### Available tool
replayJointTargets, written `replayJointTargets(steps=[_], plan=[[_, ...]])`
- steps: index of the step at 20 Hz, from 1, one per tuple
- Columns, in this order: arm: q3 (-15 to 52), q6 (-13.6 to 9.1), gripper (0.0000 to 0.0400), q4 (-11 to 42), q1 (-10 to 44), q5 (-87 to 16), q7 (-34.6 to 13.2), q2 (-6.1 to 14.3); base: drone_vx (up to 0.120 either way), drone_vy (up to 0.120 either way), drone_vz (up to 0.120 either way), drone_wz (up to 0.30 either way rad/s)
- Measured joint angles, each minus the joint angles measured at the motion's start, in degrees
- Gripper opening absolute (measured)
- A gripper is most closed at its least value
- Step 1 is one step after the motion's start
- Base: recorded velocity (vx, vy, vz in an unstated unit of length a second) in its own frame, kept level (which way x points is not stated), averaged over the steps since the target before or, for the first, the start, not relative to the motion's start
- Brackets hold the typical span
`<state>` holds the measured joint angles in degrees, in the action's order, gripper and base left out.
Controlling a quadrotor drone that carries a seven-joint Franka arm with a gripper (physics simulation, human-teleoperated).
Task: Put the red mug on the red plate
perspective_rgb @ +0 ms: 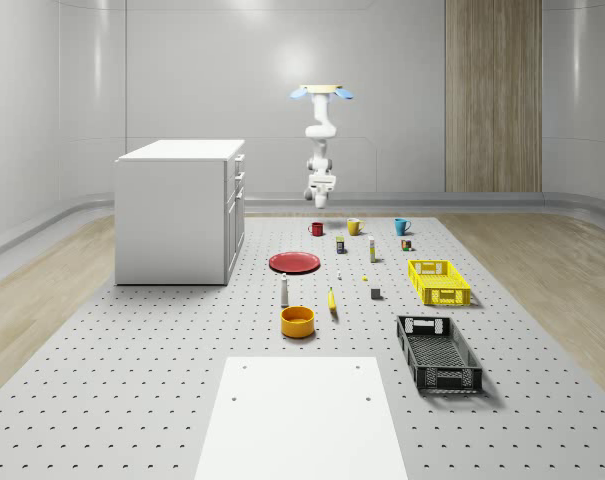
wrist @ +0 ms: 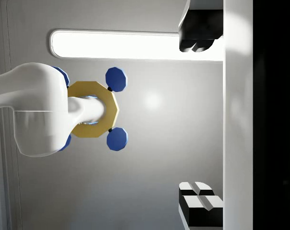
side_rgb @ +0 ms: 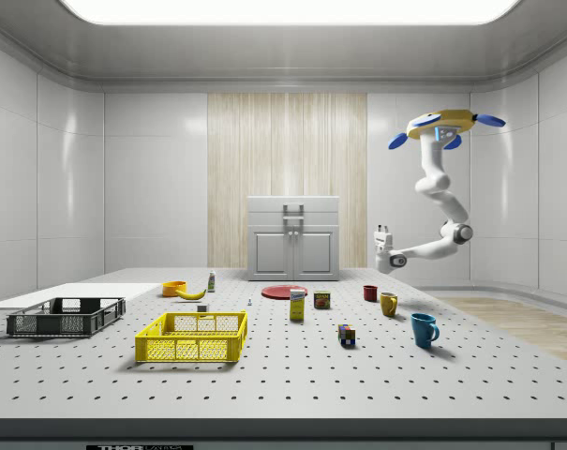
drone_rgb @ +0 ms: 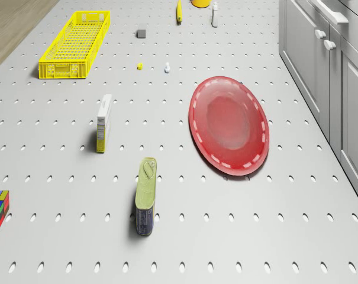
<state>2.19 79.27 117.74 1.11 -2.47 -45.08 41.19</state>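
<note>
The red mug (perspective_rgb: 316,229) (side_rgb: 370,293) stands upright on the perforated table, at its far end beside a yellow mug (perspective_rgb: 354,227) and a blue mug (perspective_rgb: 402,226). The red plate (perspective_rgb: 295,262) (side_rgb: 284,292) (drone_rgb: 229,125) lies flat nearer the middle, close to the cabinet. The drone (perspective_rgb: 322,92) (side_rgb: 442,127) hovers high above the table's far end. Its arm hangs down and bends back, holding the gripper (perspective_rgb: 320,192) (side_rgb: 381,231) (wrist: 198,115) well above the red mug. The gripper points up toward the ceiling and is open, holding nothing.
A white cabinet (perspective_rgb: 182,210) stands next to the plate. On the table lie a yellow crate (perspective_rgb: 439,281), a black crate (perspective_rgb: 438,352), an orange bowl (perspective_rgb: 297,321), a banana (perspective_rgb: 332,300), a green can (drone_rgb: 146,195), a small box (drone_rgb: 103,122) and a colour cube (side_rgb: 347,335).
</note>
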Motion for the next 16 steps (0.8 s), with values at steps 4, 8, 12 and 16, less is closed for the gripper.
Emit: replayJointTargets(steps=[4, 8, 12, 16], plan=[[1.83, 0.2, 0.04, 0.26, 0.56, -2.58, -0.33, 0.16, 0.0, -0.09, 0.0, 0.0], [5.4, 0.47, 0.04, 0.9, 1.67, -7.6, -1.0, 0.41, 0.0, 0.0, -0.01, 0.0], [12.1, 0.92, 0.04, 2.92, 3.81, -17.17, -2.35, 0.96, 0.0, 0.0, -0.07, 0.0], [23.38, 1.81, 0.04, 9.0, 7.75, -34.02, -5.24, 2.4, 0.0, 0.0, -0.12, 0.0]])
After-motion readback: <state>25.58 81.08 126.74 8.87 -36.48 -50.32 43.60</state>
